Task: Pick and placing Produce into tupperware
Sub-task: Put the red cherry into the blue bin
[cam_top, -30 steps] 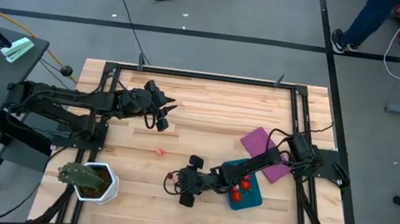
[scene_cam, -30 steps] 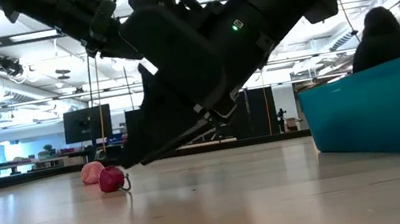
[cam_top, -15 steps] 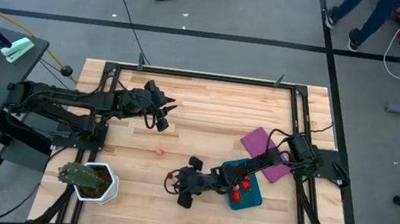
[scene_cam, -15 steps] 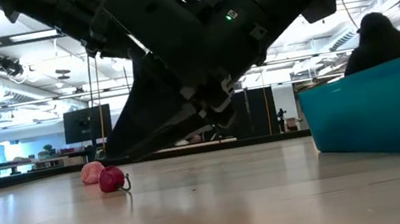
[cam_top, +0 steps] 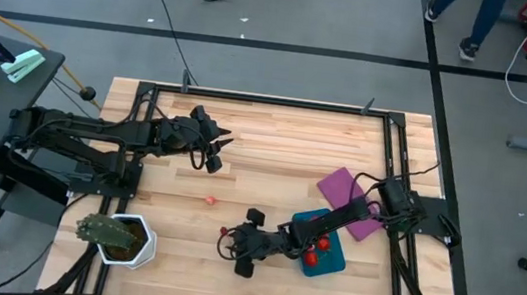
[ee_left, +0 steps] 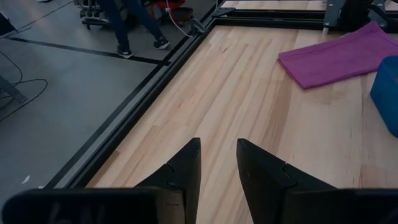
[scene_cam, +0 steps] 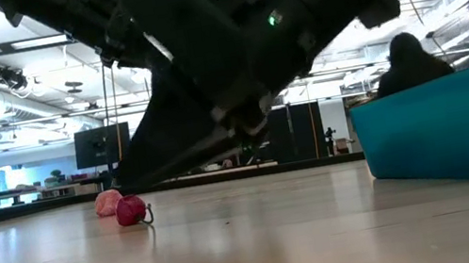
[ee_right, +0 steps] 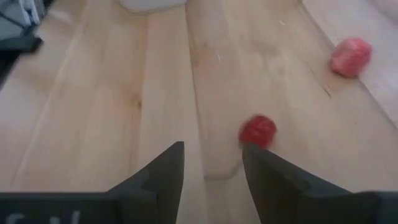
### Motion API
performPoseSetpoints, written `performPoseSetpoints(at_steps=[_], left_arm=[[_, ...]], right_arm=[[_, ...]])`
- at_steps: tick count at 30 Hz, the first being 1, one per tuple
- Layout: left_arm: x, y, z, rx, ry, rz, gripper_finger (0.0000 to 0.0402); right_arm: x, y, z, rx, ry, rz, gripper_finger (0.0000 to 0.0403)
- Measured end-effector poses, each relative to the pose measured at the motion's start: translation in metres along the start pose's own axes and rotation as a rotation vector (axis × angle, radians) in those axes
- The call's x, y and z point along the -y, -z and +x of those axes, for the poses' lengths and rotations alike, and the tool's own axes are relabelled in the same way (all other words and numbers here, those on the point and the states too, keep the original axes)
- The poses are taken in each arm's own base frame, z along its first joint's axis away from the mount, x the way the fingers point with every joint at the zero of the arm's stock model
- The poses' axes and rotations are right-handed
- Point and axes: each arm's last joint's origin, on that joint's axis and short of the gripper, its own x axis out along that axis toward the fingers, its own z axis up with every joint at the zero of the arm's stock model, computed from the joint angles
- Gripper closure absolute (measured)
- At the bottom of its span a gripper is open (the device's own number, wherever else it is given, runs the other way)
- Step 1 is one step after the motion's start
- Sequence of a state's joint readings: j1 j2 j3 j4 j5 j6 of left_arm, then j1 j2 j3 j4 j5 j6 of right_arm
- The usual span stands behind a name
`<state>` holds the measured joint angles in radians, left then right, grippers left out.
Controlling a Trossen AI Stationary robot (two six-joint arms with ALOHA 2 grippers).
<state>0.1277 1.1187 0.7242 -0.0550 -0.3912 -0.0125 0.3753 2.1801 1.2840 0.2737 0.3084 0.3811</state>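
Since a second ago the right gripper [cam_top: 229, 247] has edged a little further from the tupperware [cam_top: 328, 258] toward the red piece [ee_right: 257, 130] of produce, its jaws slightly narrower but parted and holding nothing. That red piece lies on the wooden surface [cam_top: 272, 159] just beyond the fingertips [ee_right: 169, 163]; a pink piece [cam_top: 209, 200] sits a little farther off. Several red pieces already rest in the tupperware. The left gripper [ee_left: 217, 163] waits over the far side of the surface, jaws partly open and empty. Such a piece looks light, rounded and probably smooth, so it may roll or squirt aside; gripping across its widest middle seems safest. In the low view it seems to carry a small loop, though that is hard to confirm.
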Motion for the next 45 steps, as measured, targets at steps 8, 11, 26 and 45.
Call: performPoseSetpoints(at_steps=[8,11,26,45], left_arm=[[0.000,0.000,0.000,0.001,0.000,-0.002,0.0292],[0.001,0.000,0.000,-0.001,0.003,-0.012,0.0292],[0.001,0.000,0.000,-0.003,0.003,-0.025,0.0292],[0.001,0.000,0.000,-0.004,0.003,-0.024,0.0292]], right_arm=[[0.001,0.006,0.020,0.022,-0.049,0.003,0.0231],[0.001,0.007,0.020,0.007,-0.042,0.003,0.0231],[0.006,0.013,0.018,-0.049,0.066,-0.088,0.0253],[0.008,0.018,0.017,-0.085,0.144,-0.137,0.0394]])
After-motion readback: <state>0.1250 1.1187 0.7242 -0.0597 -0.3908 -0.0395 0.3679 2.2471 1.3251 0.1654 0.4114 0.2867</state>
